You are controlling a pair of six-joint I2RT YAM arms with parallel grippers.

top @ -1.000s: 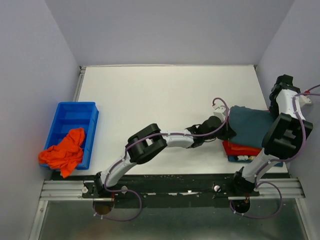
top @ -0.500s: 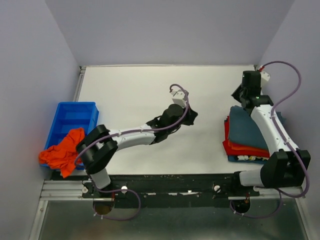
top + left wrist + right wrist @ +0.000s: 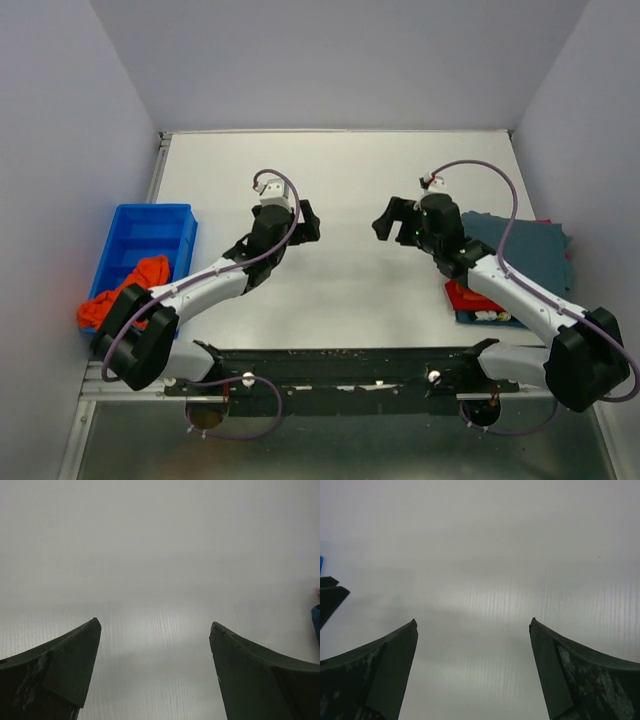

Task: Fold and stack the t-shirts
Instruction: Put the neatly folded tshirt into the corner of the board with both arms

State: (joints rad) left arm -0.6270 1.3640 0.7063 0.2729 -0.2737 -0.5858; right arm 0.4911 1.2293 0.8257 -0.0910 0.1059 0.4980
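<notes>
The left gripper point(image 3: 155, 625) has its jaws wide apart and there is nothing between them. In the gap only the white table point(image 3: 160, 540) shows. The right gripper point(image 3: 473, 622) is in the same state: the jaws are spread wide, they hold nothing, and only the bare table surface is seen between the two dark fingers point(image 3: 375, 675).

In the top view both grippers hang over the middle part of the table and point toward each other, with a stretch of table between them. The left one is a little left of the centre and the right one a little right of it. Neither touches any cloth.

The slate grey-blue t-shirt point(image 3: 520, 250) lies folded on top of a stack near the right edge of the table, just beside the right arm. Under it the red t-shirt point(image 3: 470, 297) shows its edge on the near left side. At the very bottom a dark blue layer with small white marks point(image 3: 485, 317) shows.

The orange t-shirt point(image 3: 125, 300) is crumpled and hangs over the near end of the blue bin point(image 3: 150, 225), which stands at the left edge of the table, well apart from both grippers.
</notes>
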